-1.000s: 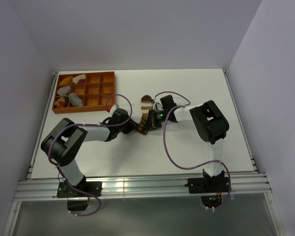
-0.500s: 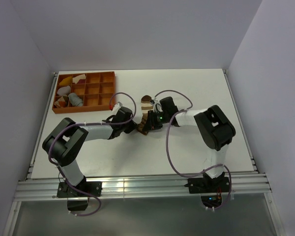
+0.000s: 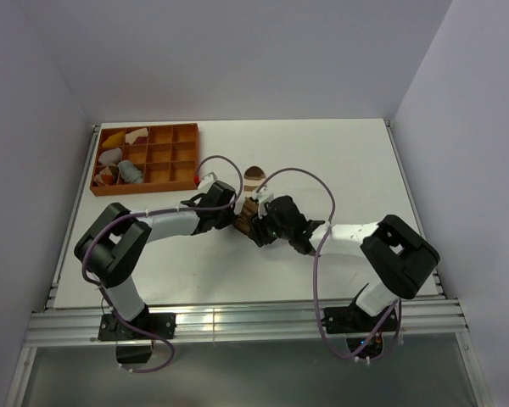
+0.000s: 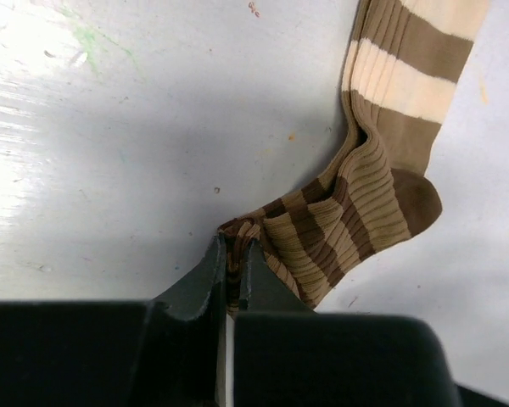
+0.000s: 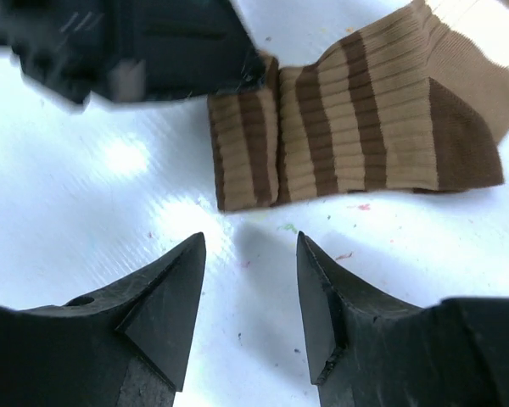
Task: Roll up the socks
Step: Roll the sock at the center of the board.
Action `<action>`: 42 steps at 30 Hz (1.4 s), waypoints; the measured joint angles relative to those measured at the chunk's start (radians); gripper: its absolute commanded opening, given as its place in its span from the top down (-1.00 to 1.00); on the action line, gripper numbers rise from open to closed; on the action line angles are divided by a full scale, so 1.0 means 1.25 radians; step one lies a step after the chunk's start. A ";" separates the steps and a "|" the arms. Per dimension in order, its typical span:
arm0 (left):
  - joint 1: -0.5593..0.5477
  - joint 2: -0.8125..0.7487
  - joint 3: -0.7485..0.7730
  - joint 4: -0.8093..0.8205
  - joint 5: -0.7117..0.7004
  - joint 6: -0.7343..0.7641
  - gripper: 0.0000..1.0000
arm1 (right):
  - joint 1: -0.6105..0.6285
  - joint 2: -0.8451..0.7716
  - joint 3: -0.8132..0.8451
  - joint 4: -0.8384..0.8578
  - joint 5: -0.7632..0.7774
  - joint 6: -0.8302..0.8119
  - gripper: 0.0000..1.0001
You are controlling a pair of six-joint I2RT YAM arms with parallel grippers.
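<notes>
A brown sock [image 3: 253, 188] with pale stripes lies in the middle of the table, its cuff end folded over. In the left wrist view my left gripper [image 4: 234, 248] is shut on the folded edge of the sock [image 4: 382, 191], and fabric shows between the fingers. In the right wrist view my right gripper [image 5: 250, 243] stands open just short of the fold of the sock [image 5: 348, 127], with bare table between its fingers. From above, the left gripper [image 3: 237, 220] and right gripper [image 3: 260, 231] meet at the sock's near end. A grey sock [image 3: 131, 172] sits in the tray.
An orange compartment tray [image 3: 171, 154] stands at the back left, holding yellow and white cloth pieces [image 3: 112, 157]. The left gripper's dark body [image 5: 127, 47] fills the top left of the right wrist view, close to the right fingers. Cables loop above both arms.
My right gripper has opened, let go of the sock and drawn back toward the near side. My left gripper has shut on the folded edge.
</notes>
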 measured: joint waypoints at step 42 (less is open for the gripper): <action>0.016 0.056 0.131 -0.159 0.056 0.130 0.99 | 0.257 0.210 0.040 0.258 0.457 -0.234 1.00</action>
